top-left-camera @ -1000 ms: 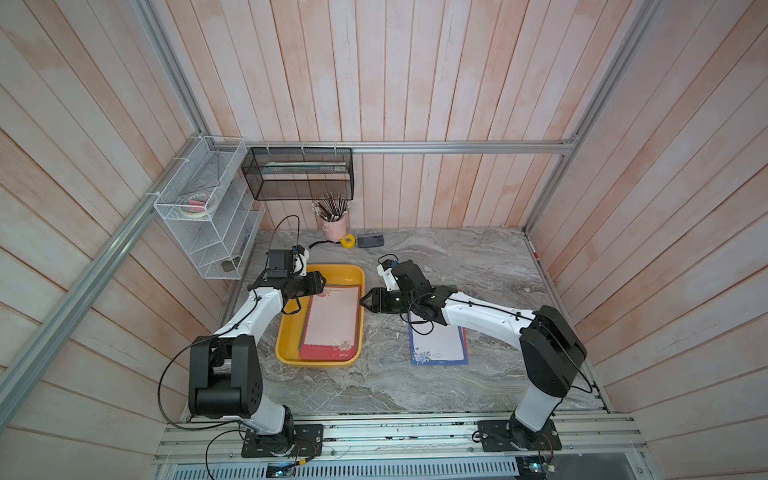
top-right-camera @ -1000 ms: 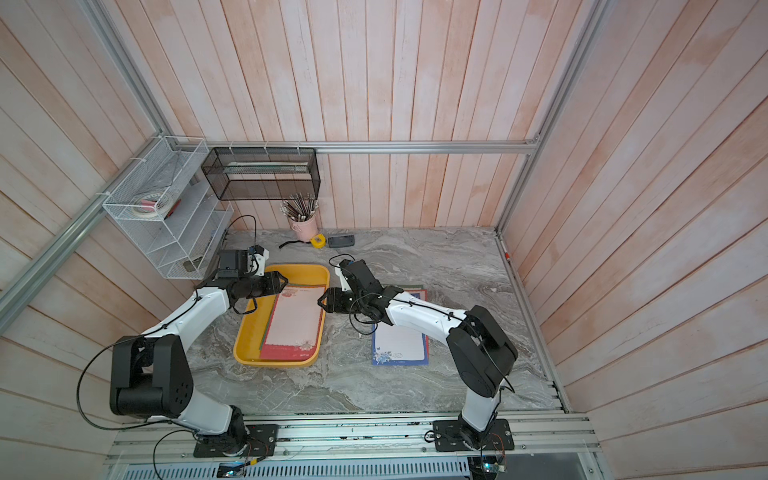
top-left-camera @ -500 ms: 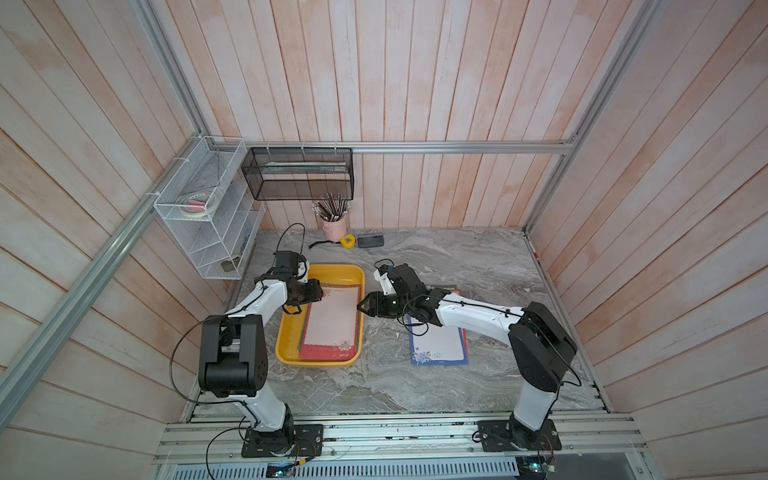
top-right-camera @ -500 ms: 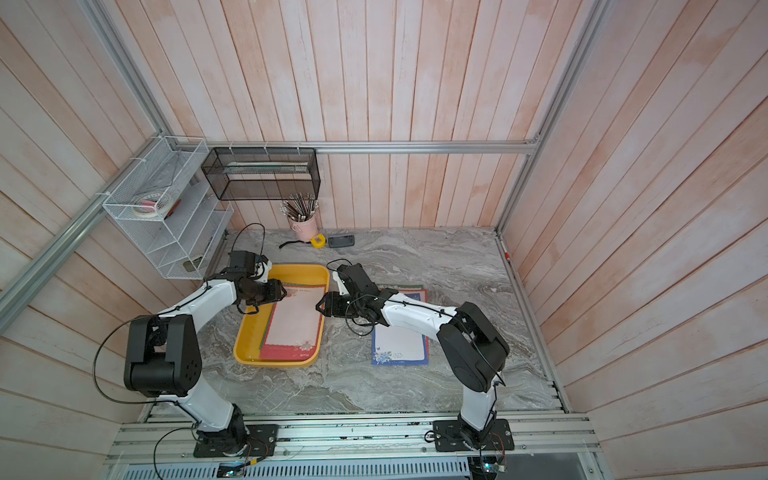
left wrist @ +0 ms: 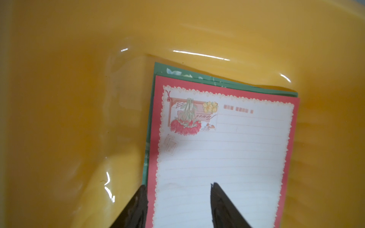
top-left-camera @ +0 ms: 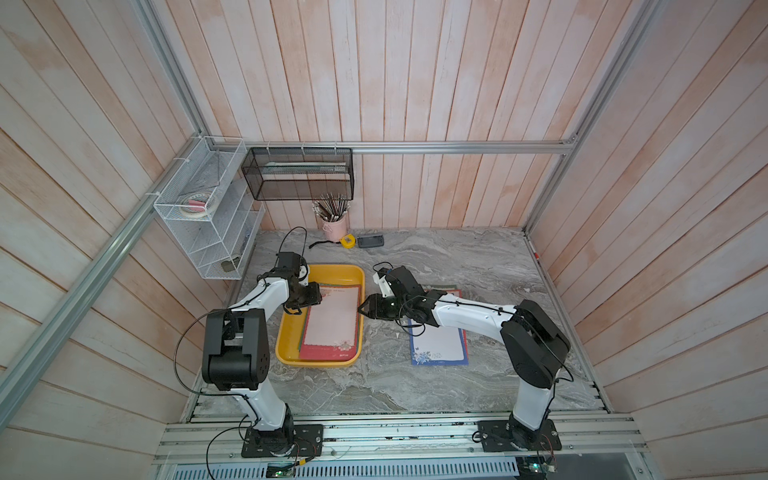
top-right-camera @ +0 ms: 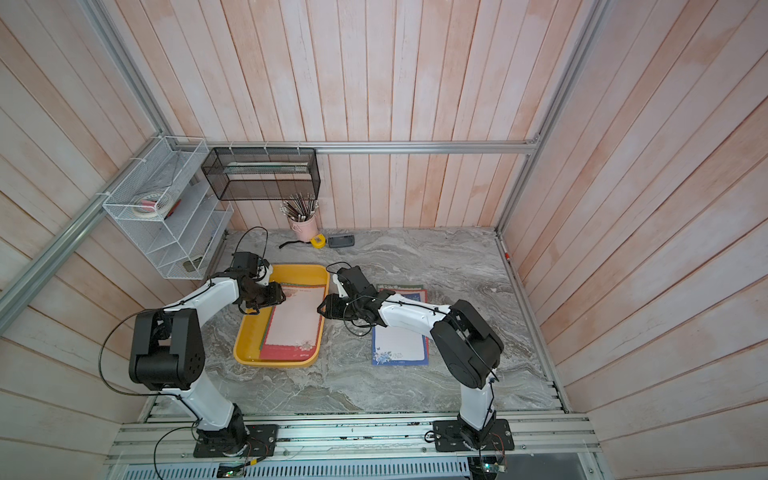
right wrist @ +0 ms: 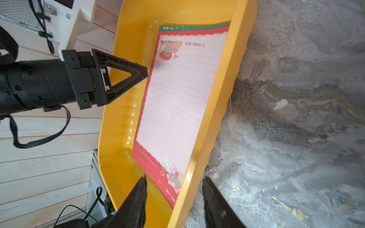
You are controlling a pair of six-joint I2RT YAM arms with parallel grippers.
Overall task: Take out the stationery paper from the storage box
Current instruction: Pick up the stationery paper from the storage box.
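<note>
Stationery paper (top-left-camera: 332, 324) lies as a small stack inside the storage box (top-left-camera: 289, 345), left of the centre of the frame in both top views. Its top sheet has a red border, a pale lined centre and flower drawings at two corners; green-bordered sheets show under it along two edges. The stack sits close to the box wall on the right of the frame, so a bare yellow strip shows on the other side.

The left gripper (left wrist: 178, 185) is at the upper left corner of the stack. Its jaws stand partly open, one tip over the lined centre and the other at the sheet's side edge, and they hold nothing. It cannot be told if the tips touch the paper.

The right gripper (right wrist: 174, 177) is at the box wall on the right. Its jaws are apart with the wall between them, one tip inside the box and one above the desk (top-left-camera: 498, 257), and they grip nothing.

A blue-bordered sheet (top-left-camera: 438, 345) lies flat on the desk right of the box, apart from it and partly under the right arm. Edges of further sheets (top-left-camera: 442, 287) show above it.

A pink cup of pencils (top-left-camera: 334, 226) stands at the top edge of the desk.
</note>
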